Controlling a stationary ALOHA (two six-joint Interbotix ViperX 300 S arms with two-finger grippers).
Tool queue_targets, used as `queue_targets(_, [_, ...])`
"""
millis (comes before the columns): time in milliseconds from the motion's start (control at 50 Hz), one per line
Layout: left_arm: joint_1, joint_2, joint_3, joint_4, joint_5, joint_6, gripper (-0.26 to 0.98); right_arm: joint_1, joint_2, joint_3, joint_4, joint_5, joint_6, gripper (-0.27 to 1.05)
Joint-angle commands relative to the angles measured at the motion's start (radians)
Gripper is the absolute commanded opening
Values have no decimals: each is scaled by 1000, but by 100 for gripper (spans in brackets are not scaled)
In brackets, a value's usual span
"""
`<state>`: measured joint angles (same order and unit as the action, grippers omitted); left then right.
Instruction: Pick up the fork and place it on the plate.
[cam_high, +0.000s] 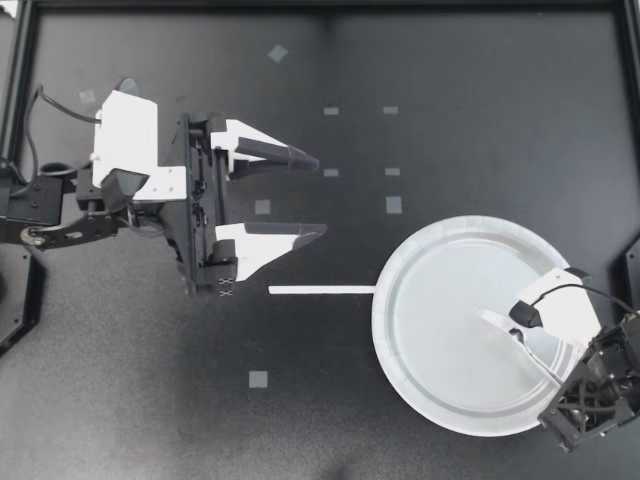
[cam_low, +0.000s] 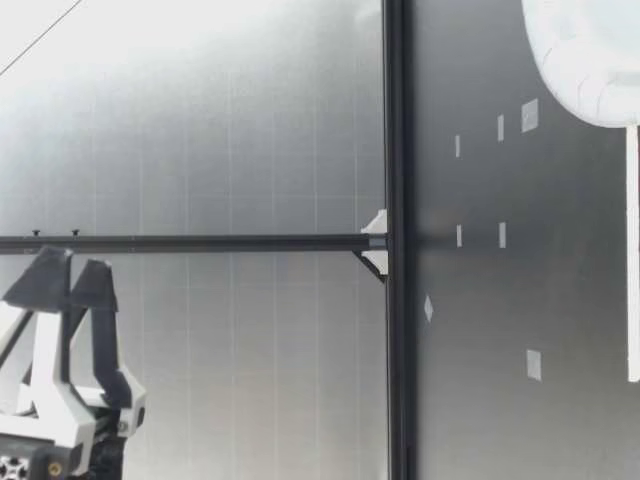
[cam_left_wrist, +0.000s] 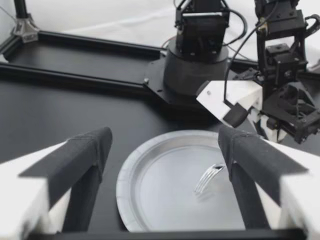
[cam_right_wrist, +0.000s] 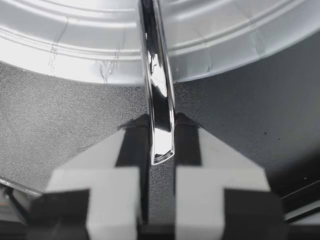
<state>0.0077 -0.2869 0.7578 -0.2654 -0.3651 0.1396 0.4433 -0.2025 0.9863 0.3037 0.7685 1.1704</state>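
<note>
**Right gripper** (cam_high: 562, 385): clamped on the handle end of the fork (cam_high: 520, 345), a silver metal, glossy, narrow piece. The handle crosses the right rim of the plate (cam_high: 400, 300) and the tines reach its middle.

**Plate:** round, silver-grey, smooth floor, ridged rim.

**Left gripper** (cam_high: 320, 195): at far left, its black-padded wedge fingers spread wide.

**Strip** (cam_high: 320, 290): thin, white, flat on the matte black table (cam_high: 480, 100), its end at the plate's left rim.

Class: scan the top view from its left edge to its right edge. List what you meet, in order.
left end effector → plate → right end effector, which grips the fork at the plate's far rim.
</note>
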Motion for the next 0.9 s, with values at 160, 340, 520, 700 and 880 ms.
queue_targets(160, [0, -44, 15, 2, -48, -2, 76, 6, -6, -6, 15, -12, 0, -17])
queue_targets(340, [0, -58, 31, 2, -48, -3, 76, 6, -9, 3, 17, -15, 0, -4])
queue_targets(520, [0, -67, 38, 2, -49, -3, 76, 6, 8, 15, 28, -14, 5, 30])
queue_targets(700, [0, -77, 51, 2, -67, -2, 76, 6, 18, 14, 37, -15, 3, 47])
queue_targets(880, [0, -87, 67, 2, -97, 0, 76, 6, -3, 14, 37, -60, 3, 48])
